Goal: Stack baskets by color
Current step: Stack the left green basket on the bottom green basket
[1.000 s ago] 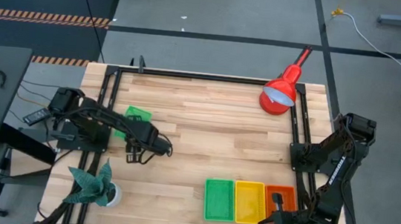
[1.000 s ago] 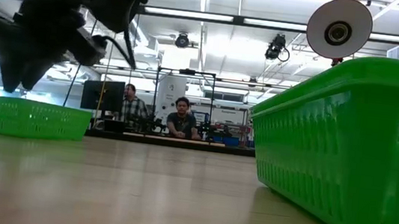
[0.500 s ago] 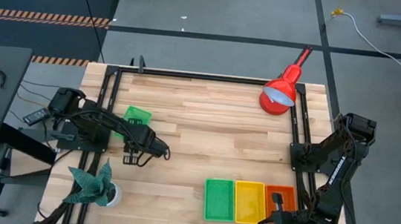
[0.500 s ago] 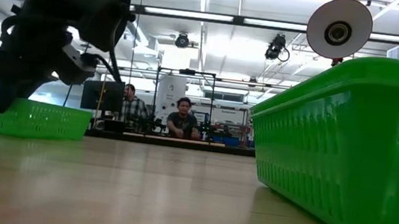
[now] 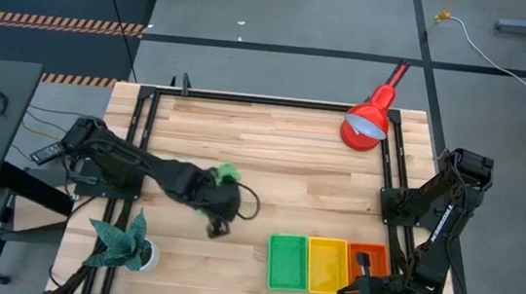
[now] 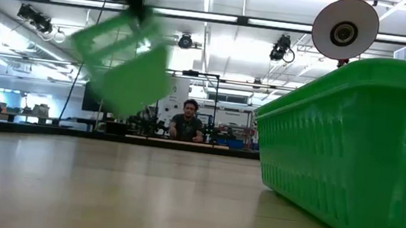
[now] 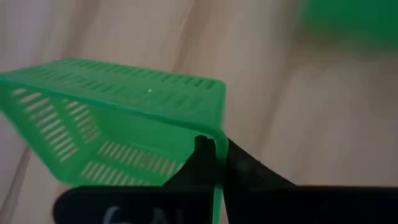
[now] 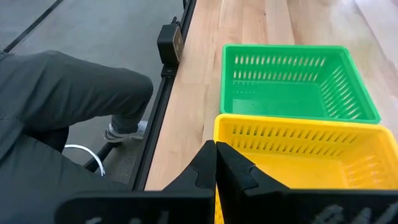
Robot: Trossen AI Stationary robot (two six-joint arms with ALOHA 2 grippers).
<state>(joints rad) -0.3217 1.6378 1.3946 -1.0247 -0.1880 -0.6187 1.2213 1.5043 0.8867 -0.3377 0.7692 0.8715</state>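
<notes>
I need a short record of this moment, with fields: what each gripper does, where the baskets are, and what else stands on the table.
left gripper: shut on the rim of a small green mesh-sided plastic basket, carried tilted above the table's middle
right gripper: shut, empty, at the near right edge over the yellow plastic basket
baskets in a row: green plastic basket, yellow, orange plastic basket, side by side
other things: red cone-shaded desk lamp, green paper plant
surface: wooden table

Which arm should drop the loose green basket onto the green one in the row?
Left. The left gripper is already clamped on the carried green basket, mid-table. The right gripper sits shut by the yellow basket.
</notes>
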